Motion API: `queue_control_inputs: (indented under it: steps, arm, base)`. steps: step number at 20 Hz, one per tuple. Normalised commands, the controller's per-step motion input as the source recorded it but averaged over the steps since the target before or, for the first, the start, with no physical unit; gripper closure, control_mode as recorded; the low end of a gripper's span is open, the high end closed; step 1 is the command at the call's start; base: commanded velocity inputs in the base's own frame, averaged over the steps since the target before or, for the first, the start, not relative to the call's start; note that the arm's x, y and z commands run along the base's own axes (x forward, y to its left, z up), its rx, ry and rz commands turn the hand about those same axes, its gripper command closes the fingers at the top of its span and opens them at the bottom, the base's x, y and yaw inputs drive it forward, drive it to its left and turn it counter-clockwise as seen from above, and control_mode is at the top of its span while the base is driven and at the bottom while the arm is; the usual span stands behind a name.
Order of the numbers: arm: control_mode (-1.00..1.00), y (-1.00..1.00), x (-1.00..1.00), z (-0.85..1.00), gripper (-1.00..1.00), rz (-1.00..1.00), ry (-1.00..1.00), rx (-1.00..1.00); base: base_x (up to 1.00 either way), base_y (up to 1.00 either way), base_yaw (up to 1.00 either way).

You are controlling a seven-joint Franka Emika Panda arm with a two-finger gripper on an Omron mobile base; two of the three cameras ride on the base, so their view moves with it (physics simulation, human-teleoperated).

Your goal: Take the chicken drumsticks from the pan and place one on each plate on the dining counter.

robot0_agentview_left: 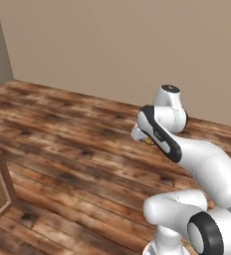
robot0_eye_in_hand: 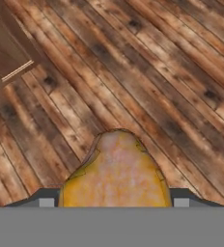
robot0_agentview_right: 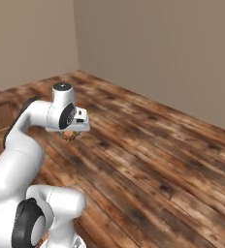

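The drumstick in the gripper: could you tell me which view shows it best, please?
The hand view: the drumstick looms large there, pale golden, between the fingertips over the wood floor. The right base view shows a small golden bit under the hand; the left base view shows a sliver behind the arm.

Arm folded high, wrist bent downward, gripper [robot0_agentview_right: 71,135] hanging under it, jaws clamped on a drumstick [robot0_eye_in_hand: 115,171].

Under the claw [robot0_agentview_right: 70,135] spreads a reddish-brown plank floor [robot0_agentview_right: 148,160], with the corner of a brown wooden cabinet [robot0_eye_in_hand: 7,48] standing on it off to one side.
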Motion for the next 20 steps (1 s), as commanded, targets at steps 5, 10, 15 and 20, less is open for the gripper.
queue_control_inputs:
  steps: [5, 10, 15, 20]
  arm:
    - [1.0, 0.0, 0.0, 0.0, 1.0, 0.0, 0.0, 0.0]
    - [1.0, 0.0, 0.0, 0.0, 1.0, 0.0, 0.0, 0.0]
    - [1.0, 0.0, 0.0, 0.0, 1.0, 0.0, 0.0, 0.0]
    - [1.0, 0.0, 0.0, 0.0, 1.0, 0.0, 0.0, 0.0]
  base:
    - [1.0, -0.07, 0.12]
    - [1.0, -0.01, 0.07]
    - [1.0, 0.0, 0.13]
    - [1.0, 0.0, 0.17]
